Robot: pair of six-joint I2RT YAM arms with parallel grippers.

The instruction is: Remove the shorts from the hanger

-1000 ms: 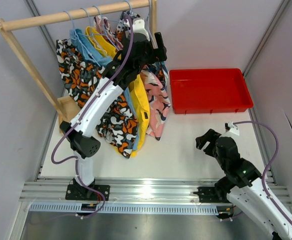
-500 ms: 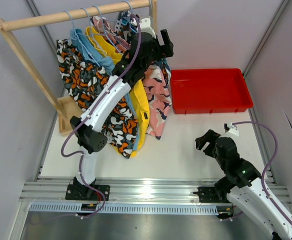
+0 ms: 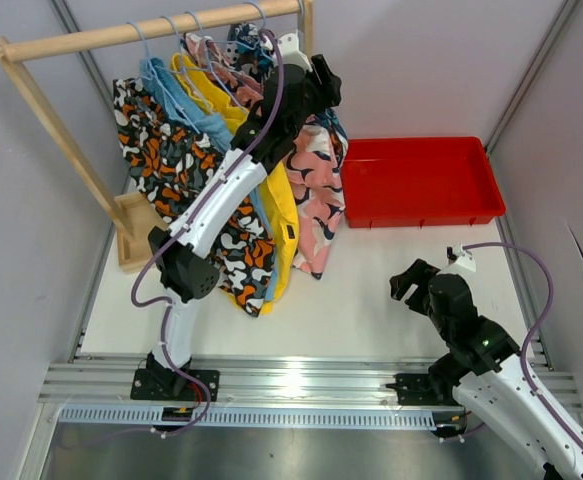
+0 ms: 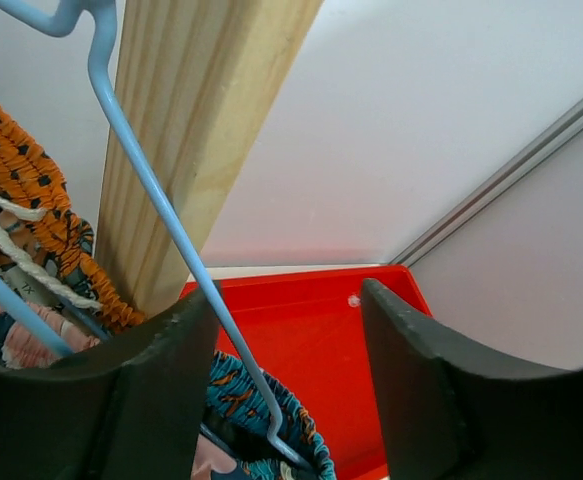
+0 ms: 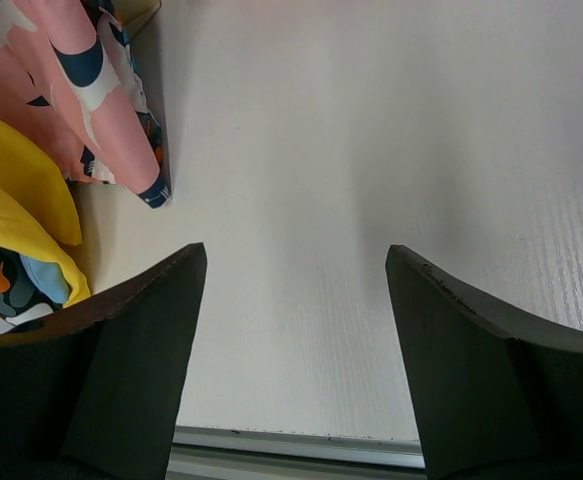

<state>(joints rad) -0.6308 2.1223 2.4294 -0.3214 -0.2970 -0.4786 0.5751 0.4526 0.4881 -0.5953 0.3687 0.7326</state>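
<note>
Rack: we are looking at a wooden rack (image 3: 121, 38) at the far left of the worktop (image 3: 391, 290), its rail running left to right, with the hangers crowding toward the right end.
Shorts, left to right: the blotched shorts (image 3: 151, 150) are hanging first, then the light blue shorts (image 3: 176, 92), the yellow shorts (image 3: 279, 215) and the pink patterned shorts (image 3: 316, 200). The blue-orange patterned shorts (image 4: 31, 190) are hanging hard against the right post (image 4: 201, 120). All five are hanging from the rail; none is off yet.
Left tool: the left tool (image 4: 286, 330) is sitting high at the right end of the rail. Its jaws are standing apart, and the hanger wire (image 4: 161, 200) is passing through the gap close to one jaw. We are seeing no clamp on wire or cloth.
Key relation: the patterned waistband is lying between the left tool's jaws. The wire's long axis is slanting from upper left to lower right across the gap. We are judging that a close here would catch the waistband cloth, and the jaws are already closing.
Nearer tool: the left tool is at the garment; the right tool is well apart from it.
Red tray: the red tray (image 3: 421, 216) is sitting right of the rack, just beside the pink patterned shorts.
Right tool: the right tool (image 5: 293, 260) is hovering low over bare worktop at the near right, jaws wide apart, holding nothing.
</note>
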